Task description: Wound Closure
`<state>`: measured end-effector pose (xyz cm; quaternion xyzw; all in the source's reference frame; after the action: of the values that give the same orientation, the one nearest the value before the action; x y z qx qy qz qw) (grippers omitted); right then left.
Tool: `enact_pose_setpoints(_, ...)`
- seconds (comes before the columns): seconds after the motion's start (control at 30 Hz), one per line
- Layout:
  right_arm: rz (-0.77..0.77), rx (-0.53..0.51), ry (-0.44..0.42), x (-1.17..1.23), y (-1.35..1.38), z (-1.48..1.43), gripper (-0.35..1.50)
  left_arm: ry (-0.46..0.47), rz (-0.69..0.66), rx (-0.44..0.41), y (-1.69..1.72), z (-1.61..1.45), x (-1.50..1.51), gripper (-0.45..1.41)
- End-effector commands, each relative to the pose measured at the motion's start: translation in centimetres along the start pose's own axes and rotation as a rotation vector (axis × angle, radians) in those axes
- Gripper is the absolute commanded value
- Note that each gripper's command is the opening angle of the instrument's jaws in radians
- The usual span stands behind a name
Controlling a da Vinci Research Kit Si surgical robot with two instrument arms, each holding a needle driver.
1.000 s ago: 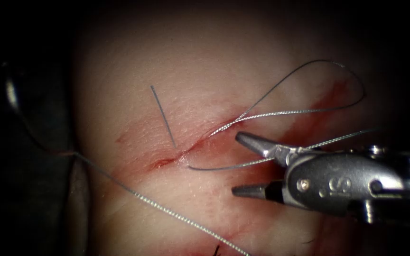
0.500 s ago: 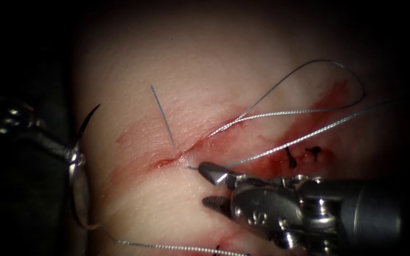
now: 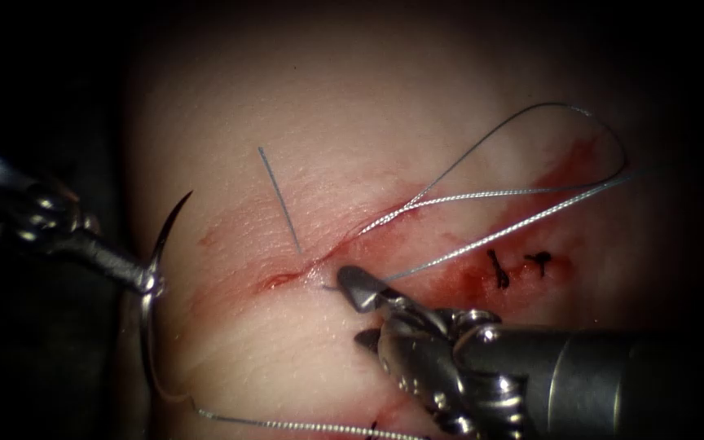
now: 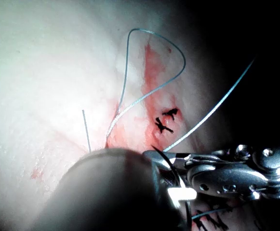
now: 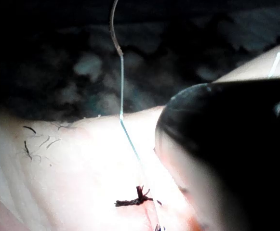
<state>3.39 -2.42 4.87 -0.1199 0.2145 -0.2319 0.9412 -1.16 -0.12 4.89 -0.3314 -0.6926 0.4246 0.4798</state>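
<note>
My left tool [image 3: 147, 281] is shut on the curved needle [image 3: 174, 216] near the middle of its curve. The needle is out of the tissue [image 3: 352, 106], left of the cut [image 3: 303, 265], with its tip pointing up. Thread [image 3: 303, 425] trails from the needle's tail along the tissue's near edge. My right tool [image 3: 354, 310] stands with its jaws open just right of the cut. A strand of thread [image 3: 490, 235] runs past its upper jaw off to the right. A short thread end [image 3: 279, 195] stands up from the cut. The needle [image 5: 113, 24] and trailing thread [image 5: 122, 86] show in the right wrist view.
Red fluid [image 3: 482, 277] stains the tissue right of the cut. Two dark stitch knots [image 3: 499, 269] sit there and also show in the left wrist view [image 4: 164, 120]. The right tool [image 4: 236, 173] lies well away from the left shaft [image 4: 106, 187].
The left tool has come in from the left carrying the needle, then moved right and slightly down. The right tool has moved left to the cut, uncovering the dark stitches.
</note>
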Motion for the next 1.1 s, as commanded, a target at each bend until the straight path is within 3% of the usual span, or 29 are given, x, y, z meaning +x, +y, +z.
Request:
enact_pose_setpoints(0.03,0.001,-0.031,-0.004,0.11,0.03,0.05,0.93,-0.003,0.000,-0.001,-0.05,0.04,0.03,-0.45)
enact_pose_setpoints(0.23,-0.003,-0.034,-0.027,0.10,0.02,0.08,0.93,-0.009,0.000,0.001,-0.05,0.05,0.03,-0.45)
enact_pose_setpoints(0.37,-0.010,-0.034,-0.033,0.07,0.03,0.16,0.71,-0.013,0.000,0.001,-0.05,0.05,0.03,-0.45)
enact_pose_setpoints(0.43,-0.008,-0.035,-0.036,0.04,0.04,0.19,0.46,-0.015,0.000,0.001,-0.05,0.05,0.03,-0.45)
enact_pose_setpoints(0.53,-0.006,-0.036,-0.039,-0.01,0.03,0.22,-0.35,-0.017,0.000,0.001,-0.05,0.05,0.03,-0.45)
enact_pose_setpoints(0.9,0.046,-0.022,-0.040,-0.13,0.04,0.17,-0.35,-0.021,-0.006,0.000,-0.05,0.06,0.02,-0.45)
enact_pose_setpoints(1.1,0.092,-0.017,-0.069,-0.56,0.13,0.04,-0.35,-0.020,-0.006,0.000,-0.05,0.07,0.02,-0.45)
